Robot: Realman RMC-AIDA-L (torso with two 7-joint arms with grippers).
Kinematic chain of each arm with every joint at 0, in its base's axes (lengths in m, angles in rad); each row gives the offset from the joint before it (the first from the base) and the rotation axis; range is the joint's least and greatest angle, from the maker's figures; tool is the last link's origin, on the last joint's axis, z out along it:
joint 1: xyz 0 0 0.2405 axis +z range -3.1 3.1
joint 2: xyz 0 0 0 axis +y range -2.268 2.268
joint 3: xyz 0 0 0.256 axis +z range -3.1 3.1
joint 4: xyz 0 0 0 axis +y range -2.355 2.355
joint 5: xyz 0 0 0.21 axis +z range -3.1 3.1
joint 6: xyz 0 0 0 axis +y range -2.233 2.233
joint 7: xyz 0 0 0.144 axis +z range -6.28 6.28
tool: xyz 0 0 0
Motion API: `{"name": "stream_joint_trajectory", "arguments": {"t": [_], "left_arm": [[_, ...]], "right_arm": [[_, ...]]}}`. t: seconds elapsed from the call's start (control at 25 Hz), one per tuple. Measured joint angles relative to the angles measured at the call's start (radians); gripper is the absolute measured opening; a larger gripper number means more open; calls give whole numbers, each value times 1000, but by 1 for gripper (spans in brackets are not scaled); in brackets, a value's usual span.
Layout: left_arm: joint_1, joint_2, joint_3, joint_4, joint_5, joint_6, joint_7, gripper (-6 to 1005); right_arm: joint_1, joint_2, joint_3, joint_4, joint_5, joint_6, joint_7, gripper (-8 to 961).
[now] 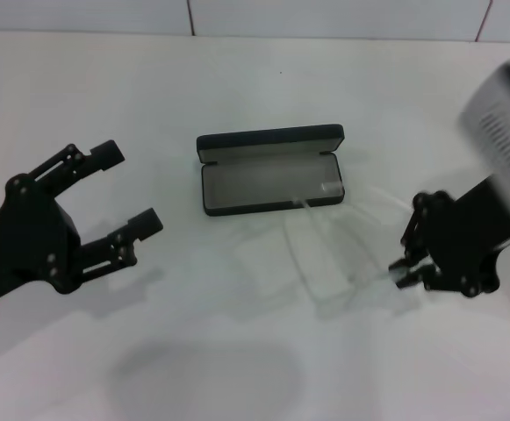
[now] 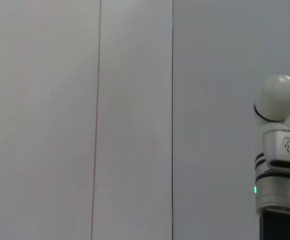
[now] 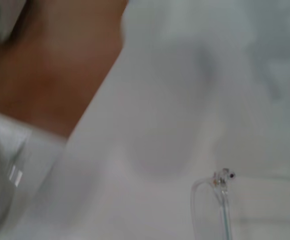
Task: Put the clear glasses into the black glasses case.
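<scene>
We see the clear glasses [image 1: 325,250] just in front of the black glasses case [image 1: 270,171], toward its 5 o'clock corner — blurred in the head view, with one clear end reaching over the case's front wall near that corner [image 1: 329,186] and the other end at the right tool [image 1: 406,274]. In the right wrist view we make out one lens rim and a hinge of the glasses [image 3: 219,190] above the white surface.

The case lies open on the white bench [image 1: 255,79], its lid standing up along the 12 o'clock side. We see grey lining inside; apart from that overhanging clear end, which we cannot tell is touching the lining or held above it, we see nothing in the tray.

The right tool sits at 4 o'clock from the case, its fingers drawn close around the end of the glasses — clamped on them, as far as we can tell.

The left tool [image 1: 130,189] hangs at 9 o'clock from the case, well apart from it, with its two fingers spread wide and holding nothing. Its wrist view shows only a wall and part of a white arm [image 2: 279,150].
</scene>
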Motion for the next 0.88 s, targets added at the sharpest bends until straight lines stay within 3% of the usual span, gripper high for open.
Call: {"name": "stream_joint_trajectory", "arguments": {"t": [0.08,0.12,0.2,0.44,0.48,0.52,0.88], "left_arm": [[0,-1,0,0,-13,2,-3,861],[-1,-1,2,0,-19,2,-7,861],[-8,-1,5,2,-27,4,-23,861],[-68,-3,15,6,-59,51,-104,861],[-68,-3,15,6,-59,51,-104,861],[-104,-3,47,9,-98,59,-148,861],[-234,-3,165,4,-145,48,-171,859]], "right_arm": [[-33,-2,95,2,85,-12,-36,73],[-33,-2,95,2,85,-12,-36,72],[-81,-2,218,57,224,-25,-121,70],[-136,-6,408,436,538,-43,-461,65],[-136,-6,408,436,538,-43,-461,65],[-135,-9,442,638,620,-83,-644,65],[-126,2,446,916,661,-121,-852,62]]}}
